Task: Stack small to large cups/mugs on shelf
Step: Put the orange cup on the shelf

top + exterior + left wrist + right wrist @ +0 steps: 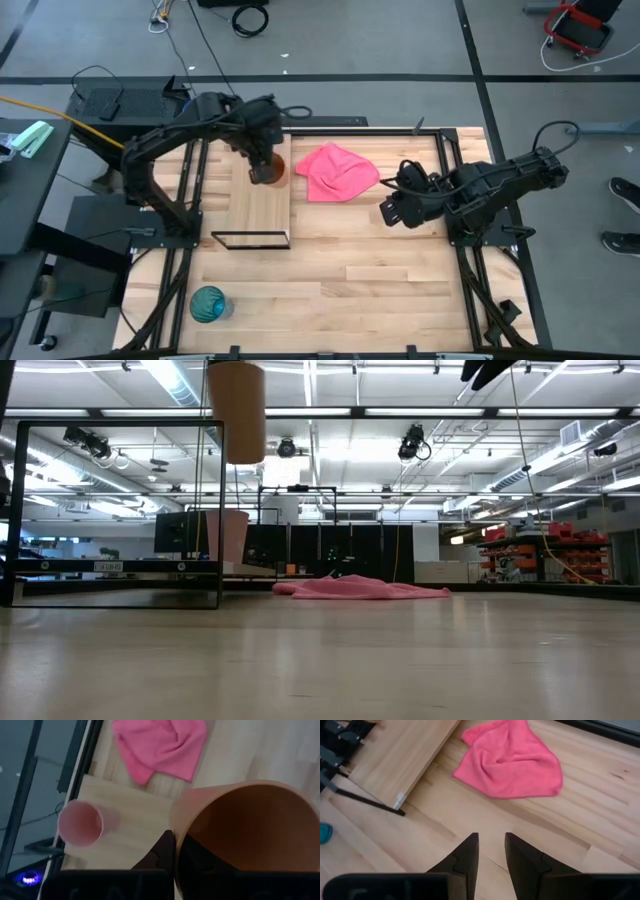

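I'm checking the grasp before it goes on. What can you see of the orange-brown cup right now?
The orange-brown cup is round, handleless and matte, plastic-looking, with an empty, slightly darker inside. The left gripper has its jaws shut on the rim, one finger outside the wall. In the low view it hangs upright, clear of the shelf, above the board's far end, near the small pink cup. Nothing else touches it.

I see a slatted wooden worktop [380, 275] bearing, at centre, a crumpled pink cloth [335, 172]; left of it, the light-wood shelf [262, 210] with black wire frame; at lower left, a teal cup [208, 303]. On the shelf stands a small pink cup [80, 822].
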Motion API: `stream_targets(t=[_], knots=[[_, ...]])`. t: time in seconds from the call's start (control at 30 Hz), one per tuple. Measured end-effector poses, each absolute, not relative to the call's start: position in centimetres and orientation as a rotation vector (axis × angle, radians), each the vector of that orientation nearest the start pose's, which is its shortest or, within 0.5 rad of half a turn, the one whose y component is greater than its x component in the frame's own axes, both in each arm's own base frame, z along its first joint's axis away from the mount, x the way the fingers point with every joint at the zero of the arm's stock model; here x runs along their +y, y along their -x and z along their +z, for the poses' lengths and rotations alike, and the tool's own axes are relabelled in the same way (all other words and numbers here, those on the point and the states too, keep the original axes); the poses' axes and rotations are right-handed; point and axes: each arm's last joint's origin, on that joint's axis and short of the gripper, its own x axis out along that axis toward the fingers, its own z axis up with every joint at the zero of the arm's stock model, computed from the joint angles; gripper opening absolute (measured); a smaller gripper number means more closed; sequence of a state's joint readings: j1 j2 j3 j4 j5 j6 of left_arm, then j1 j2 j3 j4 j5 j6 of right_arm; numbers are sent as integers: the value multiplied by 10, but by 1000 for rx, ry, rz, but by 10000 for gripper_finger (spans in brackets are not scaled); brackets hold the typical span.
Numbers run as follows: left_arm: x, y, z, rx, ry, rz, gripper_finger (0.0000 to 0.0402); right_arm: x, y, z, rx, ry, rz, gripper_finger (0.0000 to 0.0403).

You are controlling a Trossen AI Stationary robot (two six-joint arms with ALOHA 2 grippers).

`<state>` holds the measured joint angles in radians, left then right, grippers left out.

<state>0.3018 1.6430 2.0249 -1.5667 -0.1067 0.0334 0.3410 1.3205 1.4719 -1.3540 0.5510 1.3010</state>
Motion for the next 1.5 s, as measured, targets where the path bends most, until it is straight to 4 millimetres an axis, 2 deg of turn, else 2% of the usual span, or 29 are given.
stream_targets(t=[0.17, 0.37, 0.8, 1.07, 1.27, 1.5], knots=[[92, -245, 409, 1195, 147, 347, 10, 53, -215, 369, 755, -645, -834, 103], [87, -230, 389, 1145, 198, 352, 10, 45, -217, 369, 751, -645, -860, 103], [92, -231, 351, 1259, 248, 380, 10, 43, -217, 370, 766, -594, -846, 103], [95, -227, 352, 1240, 282, 411, 10, 42, -217, 370, 766, -524, -839, 103], [106, -223, 352, 1230, 310, 453, 10, 42, -217, 370, 764, -522, -840, 103], [110, -219, 355, 1211, 316, 466, 10, 42, -217, 370, 763, -524, -841, 103]])
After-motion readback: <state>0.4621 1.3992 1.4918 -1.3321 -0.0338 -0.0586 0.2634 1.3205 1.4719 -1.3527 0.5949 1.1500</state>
